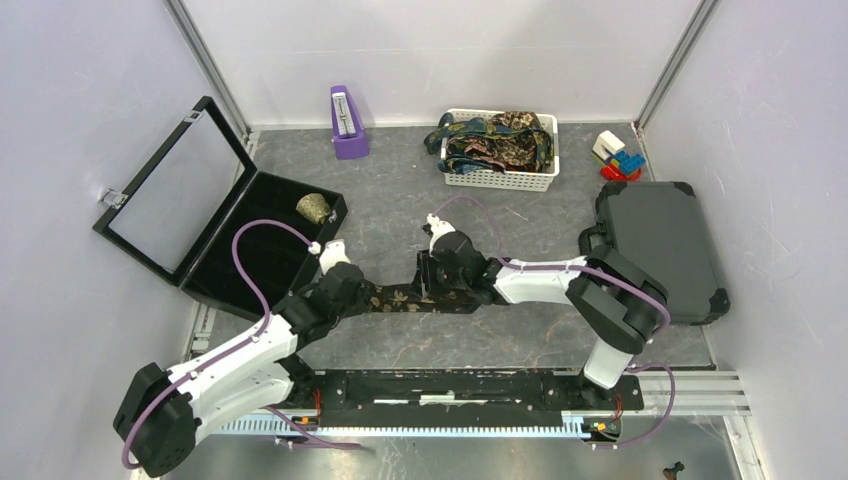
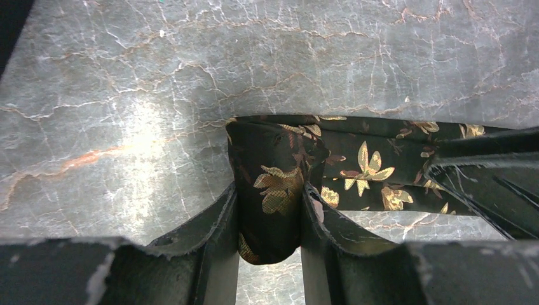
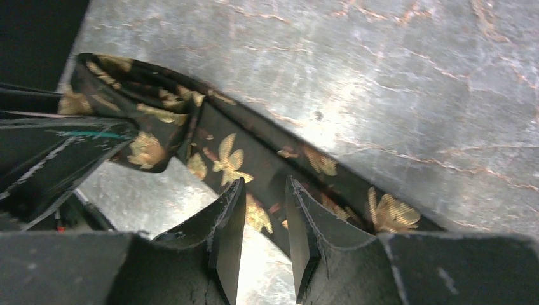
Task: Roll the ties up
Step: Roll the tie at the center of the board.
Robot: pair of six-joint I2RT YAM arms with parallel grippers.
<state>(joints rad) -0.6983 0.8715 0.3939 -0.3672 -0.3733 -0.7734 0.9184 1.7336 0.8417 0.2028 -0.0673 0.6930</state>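
Observation:
A dark tie [image 1: 400, 298] with gold floral print lies flat across the middle of the table between my two grippers. My left gripper [image 2: 269, 194] is shut on its rolled-up end [image 2: 273, 171], which fills the gap between the fingers [image 2: 219, 219]. In the top view the left gripper [image 1: 358, 290] sits at the tie's left end. My right gripper [image 3: 264, 190] stands over the flat strip [image 3: 330, 171] a little further along, jaws slightly apart with nothing between them. In the top view the right gripper [image 1: 440, 285] is just right of the roll. More ties [image 1: 495, 140] are piled in a white basket [image 1: 500, 180].
An open black case [image 1: 210, 205] at the left holds one rolled tie [image 1: 315, 207]. A purple object [image 1: 347, 125] stands at the back. A shut grey case [image 1: 655, 245] lies at the right, with coloured toy blocks [image 1: 618, 155] behind it.

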